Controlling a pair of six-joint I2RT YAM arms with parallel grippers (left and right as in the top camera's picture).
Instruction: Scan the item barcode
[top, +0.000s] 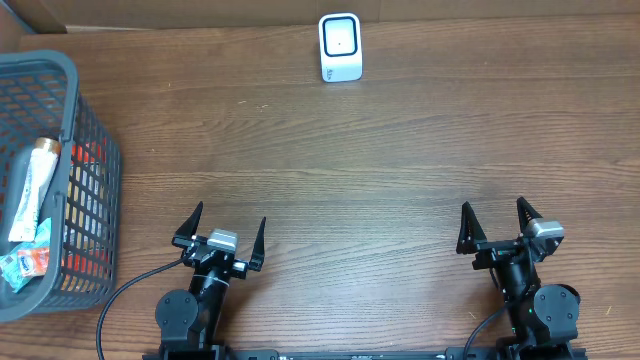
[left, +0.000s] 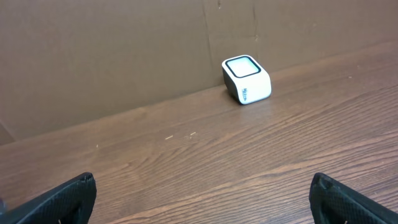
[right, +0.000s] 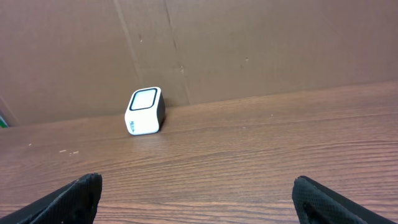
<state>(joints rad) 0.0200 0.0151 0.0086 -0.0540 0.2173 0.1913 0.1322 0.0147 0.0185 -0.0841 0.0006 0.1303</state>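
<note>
One wooden table (top: 350, 170) carries everything. Well to the left of the white barcode scanner (top: 340, 46), and nearer the arms, stands a grey mesh basket (top: 95, 190). Well apart from the scanner and facing it, the left gripper (top: 230, 215) and the right gripper (top: 493, 204) each stand spread wide, holding nothing. In the basket lie a white tube (top: 33, 185) with an orange cap and a small packet (top: 22, 265).
</note>
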